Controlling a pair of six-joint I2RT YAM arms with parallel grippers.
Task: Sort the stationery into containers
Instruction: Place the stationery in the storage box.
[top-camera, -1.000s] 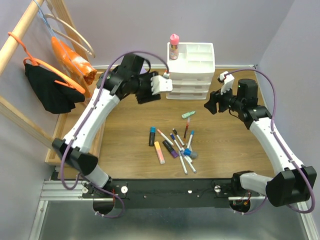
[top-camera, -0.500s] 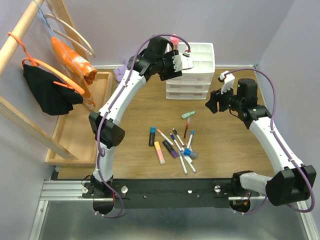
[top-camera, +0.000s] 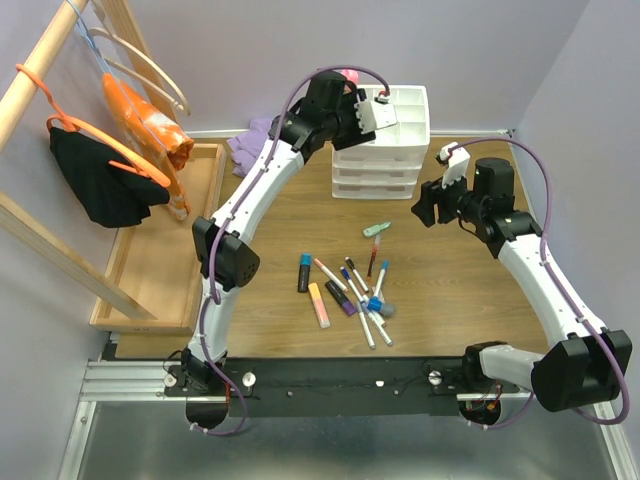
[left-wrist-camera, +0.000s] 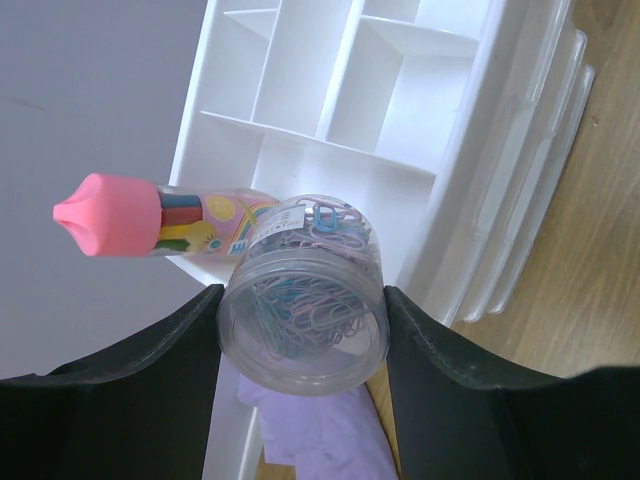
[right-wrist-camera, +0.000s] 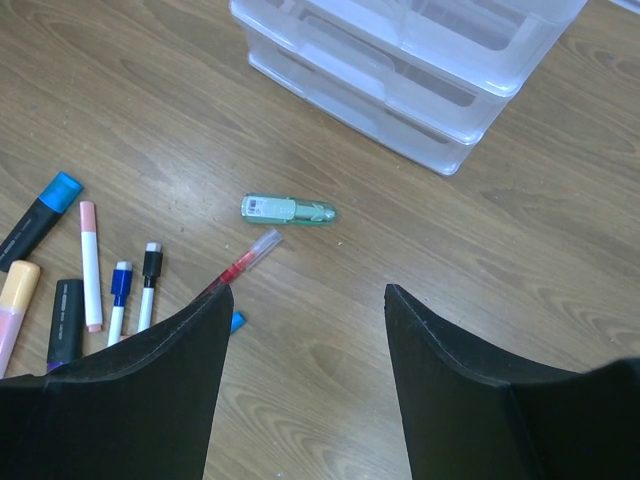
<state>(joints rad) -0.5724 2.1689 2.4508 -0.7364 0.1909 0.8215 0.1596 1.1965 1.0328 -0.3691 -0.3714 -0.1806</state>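
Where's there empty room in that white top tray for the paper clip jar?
Every tray compartment beyond the glue bottle is bare; only the bottle's corner is taken. On the table, markers crowd the middle, while bare wood borders the drawer unit's front.

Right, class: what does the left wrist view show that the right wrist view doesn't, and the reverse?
Only the left wrist: the left gripper closed on a clear jar of paper clips, the pink-capped glue bottle, the divided top tray, a purple cloth. Only the right wrist: the open, empty right gripper, the mint highlighter, a red pen, loose markers. Both: the white drawer unit and the wooden table.
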